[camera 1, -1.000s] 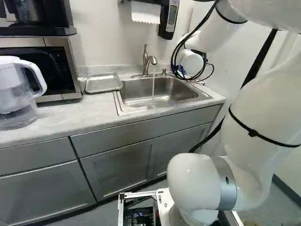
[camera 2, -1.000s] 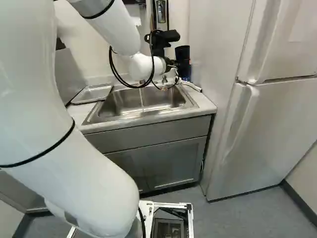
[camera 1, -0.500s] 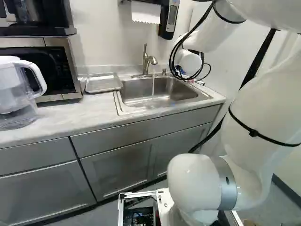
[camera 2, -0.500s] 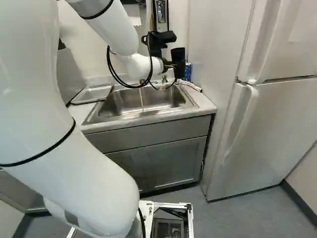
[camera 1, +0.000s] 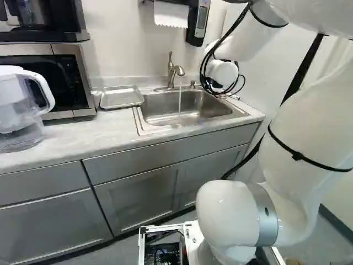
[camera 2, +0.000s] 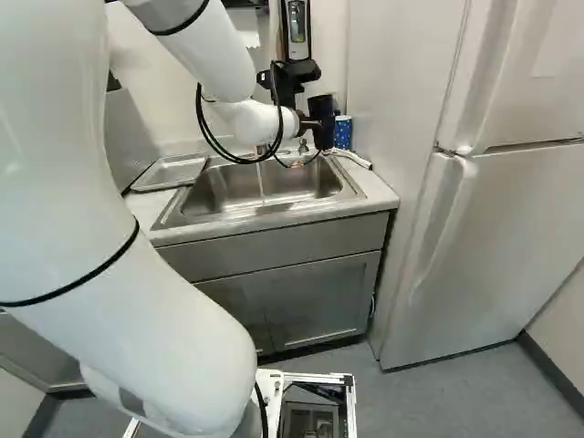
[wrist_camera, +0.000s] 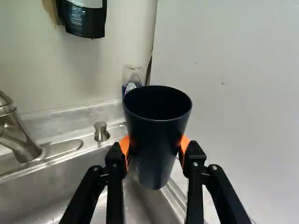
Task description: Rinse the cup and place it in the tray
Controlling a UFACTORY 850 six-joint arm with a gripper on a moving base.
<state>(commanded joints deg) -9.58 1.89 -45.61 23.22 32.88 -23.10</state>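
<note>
In the right base view my gripper (camera 2: 319, 130) is above the counter's back right corner, beside the sink, around a dark cup (camera 2: 323, 107). Seen from the wrist, the gripper (wrist_camera: 154, 151) is shut on the navy cup (wrist_camera: 154, 140), its orange pads pressing both sides, the mouth open and facing up. A thin stream of water falls from the faucet (camera 1: 175, 70) into the steel sink (camera 1: 160, 110), to one side of the cup. Left of the sink lies a bare metal tray (camera 1: 121, 98) on the counter.
Beyond the cup stands a clear bottle (wrist_camera: 133, 78) with blue on it; a blue patterned container (camera 2: 343, 133) is close to the gripper. A soap dispenser (camera 1: 197, 23) hangs above. A side wall (wrist_camera: 233, 93), microwave (camera 1: 49, 72), pitcher (camera 1: 16, 110) and fridge (camera 2: 493, 219) border the area.
The gripper and held cup have shifted left toward the sink and a little lower in the right base view, uncovering more of the blue container. The base has not moved.
</note>
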